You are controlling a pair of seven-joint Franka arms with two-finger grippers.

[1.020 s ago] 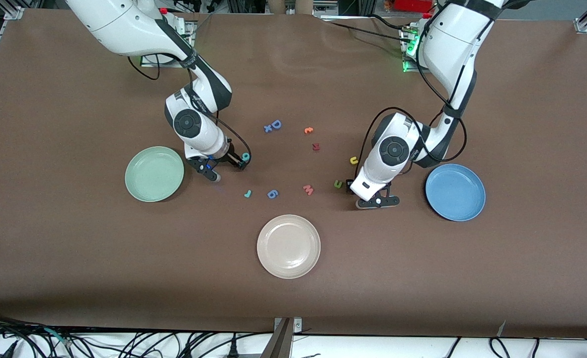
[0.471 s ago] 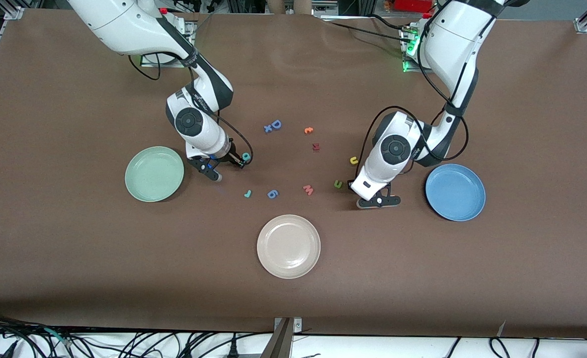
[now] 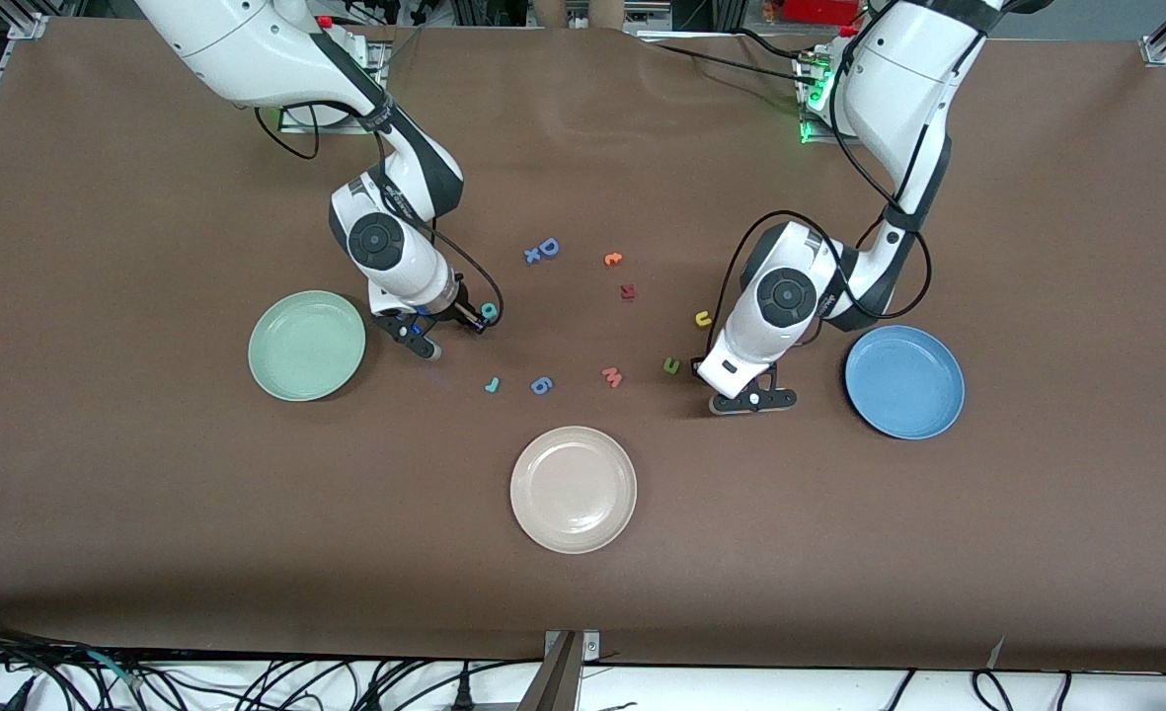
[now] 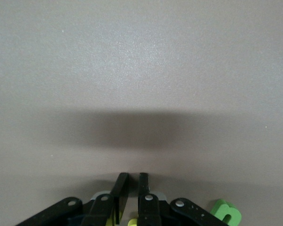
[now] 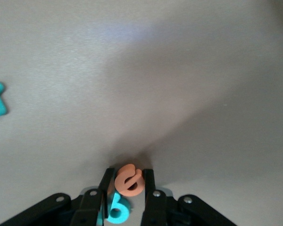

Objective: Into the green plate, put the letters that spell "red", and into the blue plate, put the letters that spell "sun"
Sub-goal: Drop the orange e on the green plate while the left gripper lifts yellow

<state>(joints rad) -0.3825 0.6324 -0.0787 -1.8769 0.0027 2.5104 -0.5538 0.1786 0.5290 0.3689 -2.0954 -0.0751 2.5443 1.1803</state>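
Toward the right arm's end, my right gripper: low at the brown tabletop, just beside the round pale mint-green plate, toward the loose letters.
Right fingers: drawn in on the orange rounded foam e, one finger against each side of it, so I have it pinched.
Teal foam d with loop and stem: lying on the table in the gap seen between my right fingers, just behind the orange e, touching or nearly touching it; in the front view it shows right at my fingertips.
Teal hook-shaped foam r: on the table, nearer to the front camera than the d, apart from my fingers.
My left gripper: low at the table between the letters and the round medium-blue plate.
Left fingers: closed to a thin slit; a scrap of yellow foam shows in the slit near their roots, and I cannot tell which letter it is or whether I truly grip it.
Olive-green arch-shaped foam n: flat on the table just beside my left gripper, outside the fingers.
Yellow u-shaped foam arch: on the table, farther from the front camera than the n, near my left wrist.
Both plates: holding no letters.
Other things: cream-white plate, blue 6-shaped letter, pink M, dark red letter, larger blue D, and a second small orange letter, all well clear of my fingers.
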